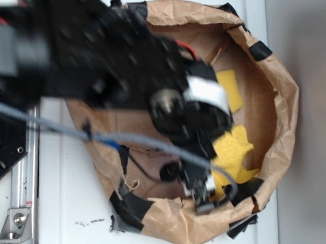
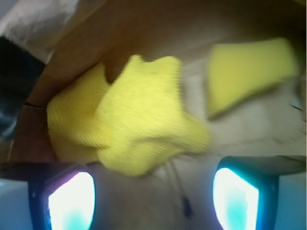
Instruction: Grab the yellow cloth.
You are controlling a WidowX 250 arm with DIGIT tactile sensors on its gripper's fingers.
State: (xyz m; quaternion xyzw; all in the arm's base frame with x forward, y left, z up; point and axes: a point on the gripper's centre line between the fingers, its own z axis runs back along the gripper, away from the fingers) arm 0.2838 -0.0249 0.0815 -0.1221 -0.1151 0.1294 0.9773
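The yellow cloth (image 1: pixel 235 150) lies crumpled on the floor of a brown paper bin, near its right wall. In the wrist view the yellow cloth (image 2: pixel 129 124) fills the middle, knobbly and folded over itself, just ahead of my fingers. My gripper (image 2: pixel 153 199) is open, its two glowing pads (image 2: pixel 72 201) wide apart with nothing between them. From outside, my gripper (image 1: pixel 206 192) hangs over the bin's near part, beside the cloth's lower edge.
A smooth yellow sponge wedge (image 1: pixel 230 90) lies farther back in the bin, seen as the sponge wedge (image 2: pixel 249 72) at upper right. The crumpled paper wall (image 1: pixel 283 117) with black tape patches rings the space. A grey cable (image 1: pixel 124 137) crosses the bin.
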